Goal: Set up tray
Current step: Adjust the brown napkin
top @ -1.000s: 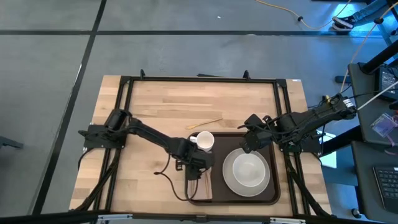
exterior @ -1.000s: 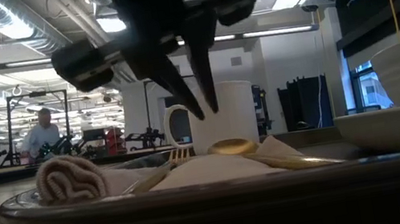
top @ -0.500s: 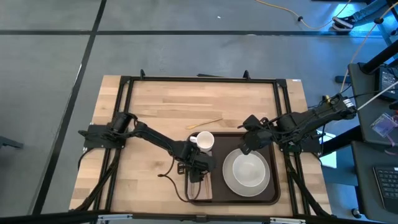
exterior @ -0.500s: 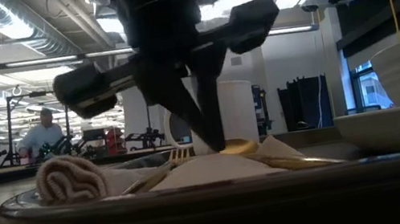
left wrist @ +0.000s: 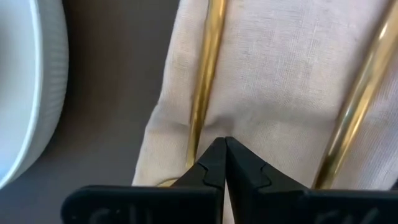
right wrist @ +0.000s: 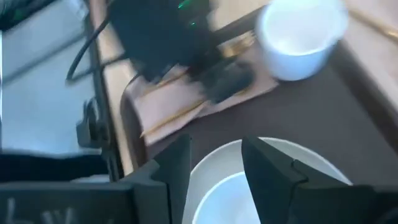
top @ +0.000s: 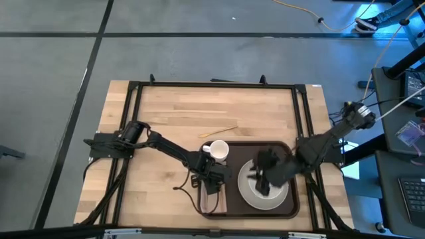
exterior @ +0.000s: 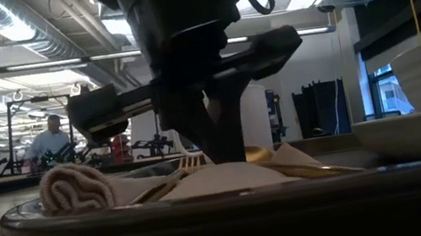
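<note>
table (top: 172, 113): light wood | on it: tray (top: 292, 211), thin stick (top: 219, 131)

A robotics lab: beyond the wooden table (top: 179, 116) run exposed ceiling ducts (exterior: 24, 29) and strip lights, black metal rigs (exterior: 24, 132), a person (exterior: 47, 141) at a far bench, cables (top: 312, 14) across grey floor.

The right end effector (top: 260, 182) swung from the tray's (top: 290, 214) far edge to above the white plate (top: 279, 198). The left end effector (left wrist: 224, 163) dropped lower until its closed tips met the napkin (left wrist: 280, 93) between the gold utensils (left wrist: 205, 81).
</note>
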Available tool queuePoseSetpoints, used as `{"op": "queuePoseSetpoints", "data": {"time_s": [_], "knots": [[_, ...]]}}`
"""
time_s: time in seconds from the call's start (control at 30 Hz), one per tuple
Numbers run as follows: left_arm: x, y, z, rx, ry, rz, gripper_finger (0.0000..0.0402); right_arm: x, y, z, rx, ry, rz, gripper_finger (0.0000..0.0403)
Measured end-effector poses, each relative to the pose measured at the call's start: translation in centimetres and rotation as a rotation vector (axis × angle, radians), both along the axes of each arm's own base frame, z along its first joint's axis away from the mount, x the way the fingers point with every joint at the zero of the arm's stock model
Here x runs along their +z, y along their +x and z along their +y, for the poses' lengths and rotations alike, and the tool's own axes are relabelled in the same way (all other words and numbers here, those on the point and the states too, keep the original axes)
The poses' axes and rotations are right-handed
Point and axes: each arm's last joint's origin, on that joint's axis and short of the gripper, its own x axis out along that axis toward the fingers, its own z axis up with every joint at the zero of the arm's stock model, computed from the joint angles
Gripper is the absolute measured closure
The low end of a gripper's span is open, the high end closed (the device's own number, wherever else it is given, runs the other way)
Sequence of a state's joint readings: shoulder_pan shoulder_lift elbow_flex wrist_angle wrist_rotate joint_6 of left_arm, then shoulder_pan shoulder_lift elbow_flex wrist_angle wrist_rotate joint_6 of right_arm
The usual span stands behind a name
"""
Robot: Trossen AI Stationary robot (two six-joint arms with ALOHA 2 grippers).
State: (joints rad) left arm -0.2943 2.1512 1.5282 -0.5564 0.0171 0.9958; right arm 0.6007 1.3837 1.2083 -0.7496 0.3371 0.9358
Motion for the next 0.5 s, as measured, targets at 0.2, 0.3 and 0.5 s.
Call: {"op": "queuePoseSetpoints", "data": {"time_s": [0.2,0.3,0.5], "knots": [[0.0,0.3,0.5,0.082,-0.042,-0.006,0.04,-3.8,1.3,4.6,0.125,-0.118,0.005,0.0258],[-0.1,0.4,0.7,0.114,-0.053,-0.004,0.0399,-6.1,2.3,6.1,0.142,-0.177,0.005,0.0258],[-0.1,0.5,0.8,0.137,-0.055,-0.008,0.04,-10.2,4.6,8.2,0.204,-0.21,-0.009,0.0258]]}}
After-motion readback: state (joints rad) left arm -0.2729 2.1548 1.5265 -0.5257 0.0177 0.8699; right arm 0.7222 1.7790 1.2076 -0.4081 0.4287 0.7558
